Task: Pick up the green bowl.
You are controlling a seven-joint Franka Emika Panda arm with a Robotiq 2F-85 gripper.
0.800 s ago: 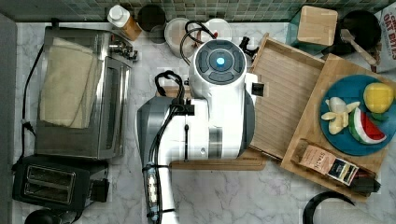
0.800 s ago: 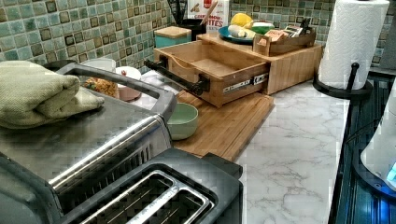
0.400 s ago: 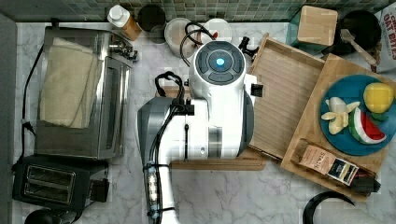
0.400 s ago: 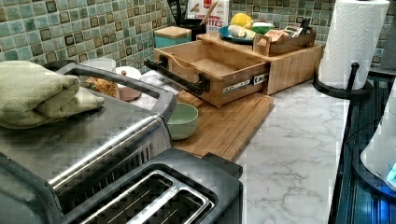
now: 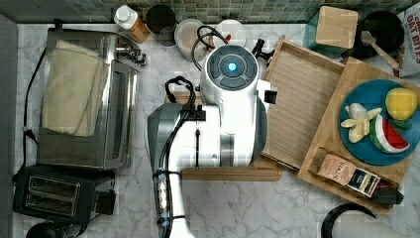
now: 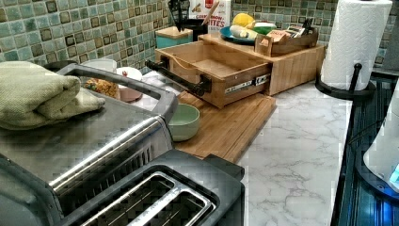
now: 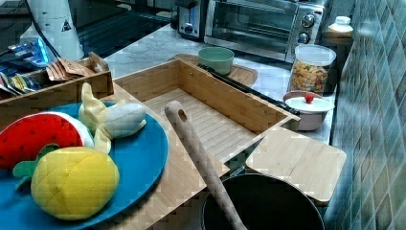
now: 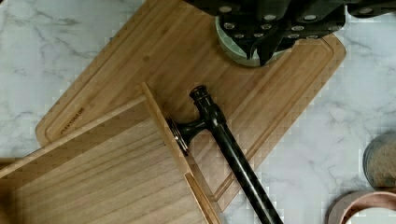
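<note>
the green bowl [image 6: 183, 121] sits upright on the cutting board [image 6: 230, 129].

Even indoor light, blocky compression

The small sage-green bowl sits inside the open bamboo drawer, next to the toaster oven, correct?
Not quite. The small sage-green bowl sits on the flat bamboo cutting board, in front of the open bamboo drawer, not inside it. It is next to the toaster oven, as the left view shows.
</note>
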